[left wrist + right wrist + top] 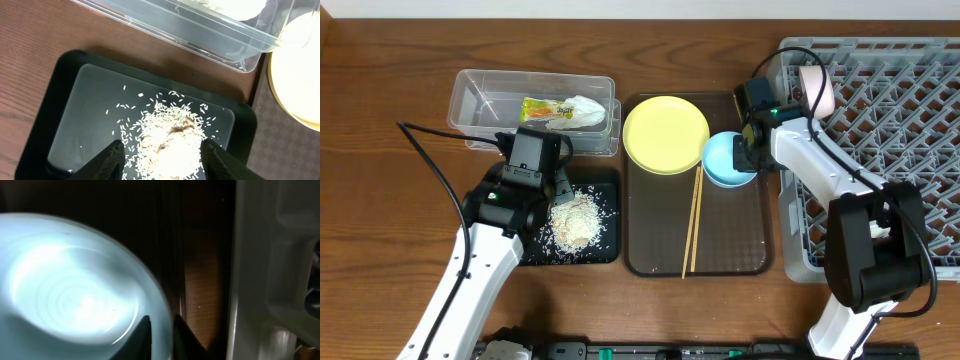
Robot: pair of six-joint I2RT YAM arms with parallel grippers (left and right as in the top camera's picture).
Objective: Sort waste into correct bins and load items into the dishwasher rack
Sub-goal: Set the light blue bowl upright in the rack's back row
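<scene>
Left pincer [164,156] half open over rice [167,137] in black tray [65,100], the scraps bin. Right pincer [163,330] pinches blue bowl [75,280] by rim beside rack [900,90], likely for loading.

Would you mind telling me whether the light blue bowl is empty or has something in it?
Empty: in the right wrist view the light blue bowl shows a bare, glossy inside.

The black tray [90,115] under my left wrist looks smooth and glossy, and the rice [170,145] on it is matt and grainy. The tub [200,35] along the top is clear plastic. Under my right wrist the light blue bowl [75,280] gleams glossy. The table [30,40] is grained wood.
</scene>
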